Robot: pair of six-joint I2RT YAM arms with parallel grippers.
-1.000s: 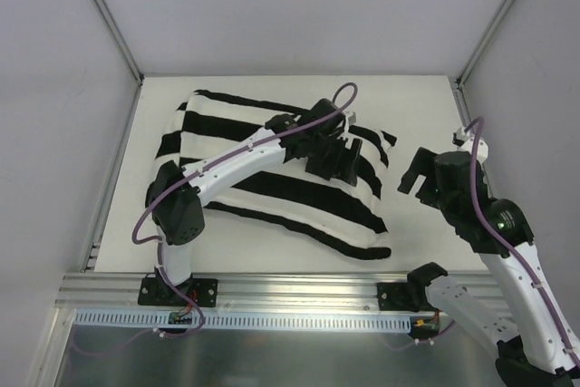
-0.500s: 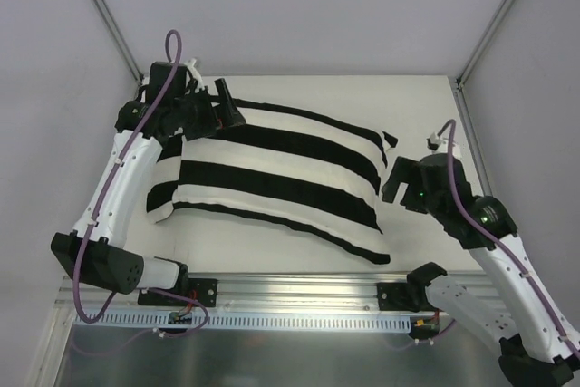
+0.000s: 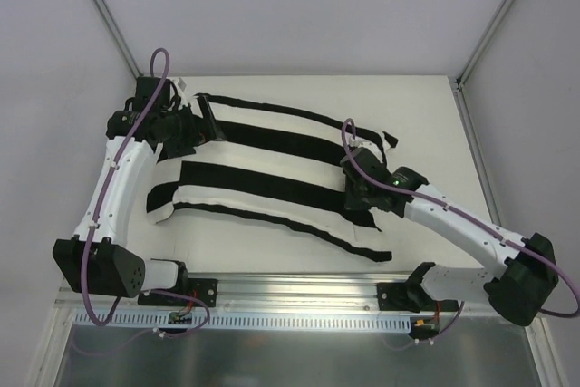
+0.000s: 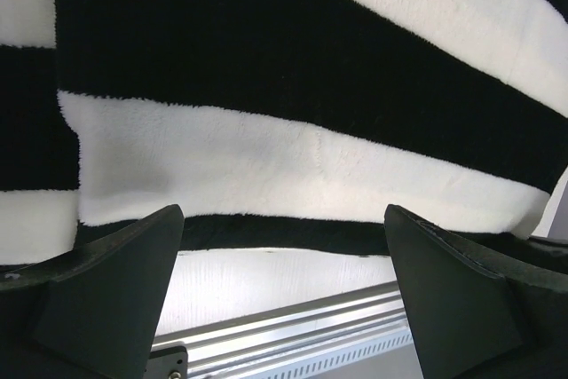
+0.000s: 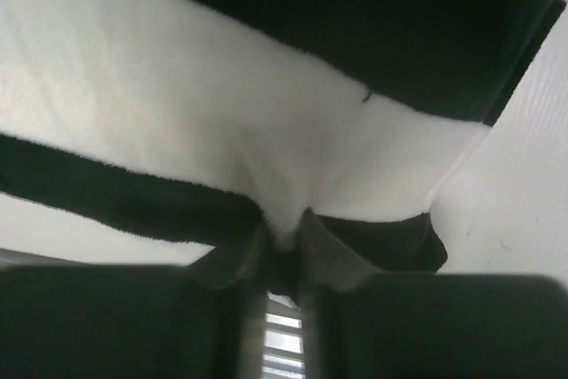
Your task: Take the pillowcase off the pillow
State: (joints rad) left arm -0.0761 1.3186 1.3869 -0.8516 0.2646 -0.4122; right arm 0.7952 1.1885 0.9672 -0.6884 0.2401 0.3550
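Observation:
The black-and-white striped pillowcase lies flat across the middle of the table. The pillow does not show; striped cloth covers everything there. My left gripper hangs open at the pillowcase's far left corner. In the left wrist view its fingers stand wide apart just off the striped edge, with nothing between them. My right gripper rests on the pillowcase's right part. In the right wrist view this gripper is shut on a raised fold of the white stripe.
The white table is bounded by an aluminium rail along the near edge and metal frame posts at the far corners. Grey walls stand on three sides.
My left arm swung from the right part of the pillowcase to its far left corner. My right arm came in from the right side and closed on a fold of the pillowcase.

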